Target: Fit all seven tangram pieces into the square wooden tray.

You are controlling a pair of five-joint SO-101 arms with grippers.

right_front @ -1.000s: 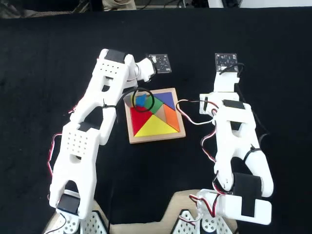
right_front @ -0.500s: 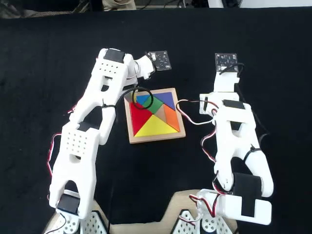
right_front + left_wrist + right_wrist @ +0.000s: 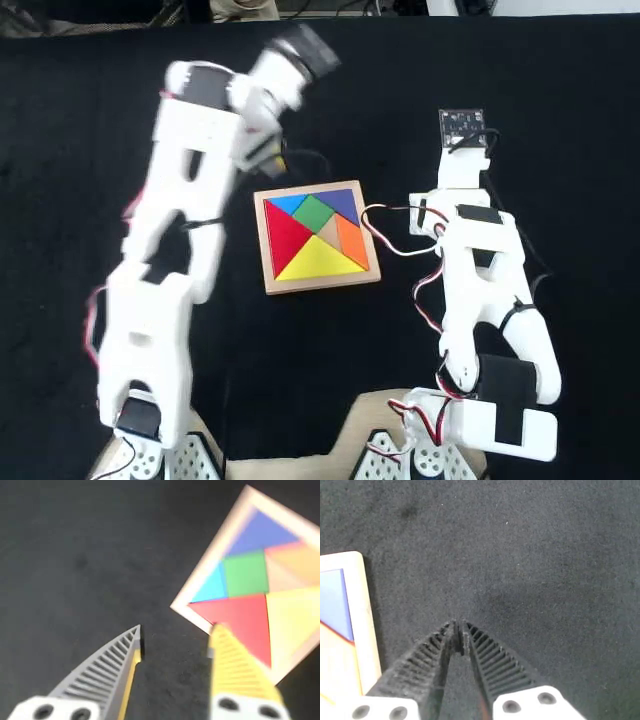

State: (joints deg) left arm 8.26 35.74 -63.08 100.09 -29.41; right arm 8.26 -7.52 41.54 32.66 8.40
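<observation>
The left gripper [image 3: 176, 630] is open: its two fingers stand well apart and grip nothing, above the black cloth [image 3: 560, 100] just beside one corner of the square wooden tray [image 3: 320, 283]. Seen from above, the end of that arm is at about 11 o'clock from the tray. The right gripper [image 3: 459, 630] is closed on itself, fingertips touching, over the cloth at about 2 o'clock from the tray, near its rim but apart from it.

The tray lies flat in the middle of the table between the two arms. The tangram pieces lie inside it, edge to edge:
- red triangle [image 3: 283, 243] at 9 o'clock
- yellow triangle [image 3: 320, 262] at 6 o'clock
- orange piece [image 3: 350, 240] at 3 o'clock
- violet-blue triangle [image 3: 340, 203] at 1 o'clock
- green square [image 3: 314, 212] at 12 o'clock
- light blue triangle [image 3: 285, 204] at 11 o'clock

Near the centre is a tan patch [image 3: 328, 232] — a piece or bare wood, I cannot tell.
</observation>
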